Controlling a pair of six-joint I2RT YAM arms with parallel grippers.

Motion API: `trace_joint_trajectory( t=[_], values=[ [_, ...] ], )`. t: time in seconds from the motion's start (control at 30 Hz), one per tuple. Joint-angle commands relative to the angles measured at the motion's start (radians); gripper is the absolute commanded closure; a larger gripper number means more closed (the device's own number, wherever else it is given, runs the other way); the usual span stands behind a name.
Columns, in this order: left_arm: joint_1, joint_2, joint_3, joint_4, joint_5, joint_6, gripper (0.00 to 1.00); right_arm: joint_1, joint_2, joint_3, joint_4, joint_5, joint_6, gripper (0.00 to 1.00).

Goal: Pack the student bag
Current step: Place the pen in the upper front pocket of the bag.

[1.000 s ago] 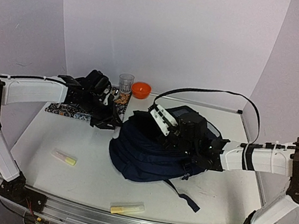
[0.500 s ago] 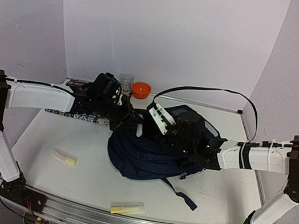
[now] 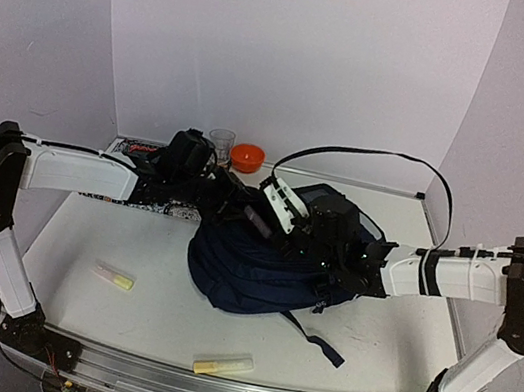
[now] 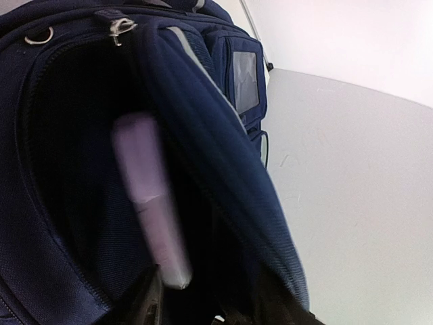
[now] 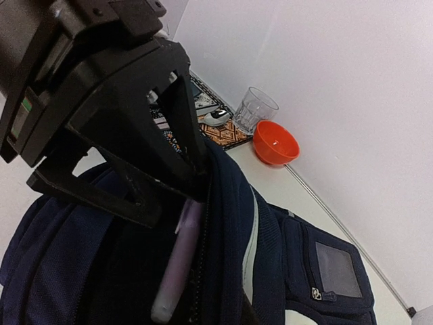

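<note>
White tabletop, near edge: two yellow markers (image 3: 223, 364) loose. Mid-table, student bag (image 3: 259, 272), soft & floppy, needs its rim held. Right gripper (image 5: 203, 177) pinched shut on flap; left gripper (image 3: 239, 210) clamps lilac marker (image 4: 150, 210) at mouth. Far: orange bowl (image 3: 246, 158).

White table (image 3: 152, 304), student bag (image 3: 247, 280), two highlighters (image 3: 113, 277), orange bowl (image 3: 246, 158)

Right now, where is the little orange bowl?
In the top view, the orange bowl sits at the back of the table against the wall, just right of the clear glass and behind the student bag.
</note>
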State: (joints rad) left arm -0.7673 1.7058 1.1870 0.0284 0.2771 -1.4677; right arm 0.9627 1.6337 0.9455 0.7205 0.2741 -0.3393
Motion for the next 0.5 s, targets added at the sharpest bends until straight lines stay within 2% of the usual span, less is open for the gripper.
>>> trace_joint_trajectory(
  t=[0.0,0.13,0.27,0.4,0.47],
  values=[
    [0.003,0.001,0.028,0.104,-0.028,-0.024,0.47,0.021,-0.001,0.063,0.161,-0.047,0.029,1.0],
    [0.003,-0.017,-0.002,0.105,-0.007,0.021,0.39,0.019,0.005,0.069,0.162,-0.017,0.017,1.0],
    [0.003,-0.065,-0.015,0.047,-0.008,0.156,0.32,0.018,0.011,0.072,0.157,0.018,-0.005,1.0],
    [0.004,-0.113,0.008,-0.198,-0.074,0.334,0.28,0.017,0.012,0.067,0.145,0.05,-0.028,1.0],
    [0.012,-0.154,-0.01,-0.32,-0.134,0.363,0.28,0.015,0.006,0.06,0.138,0.059,-0.033,1.0]
  ],
)
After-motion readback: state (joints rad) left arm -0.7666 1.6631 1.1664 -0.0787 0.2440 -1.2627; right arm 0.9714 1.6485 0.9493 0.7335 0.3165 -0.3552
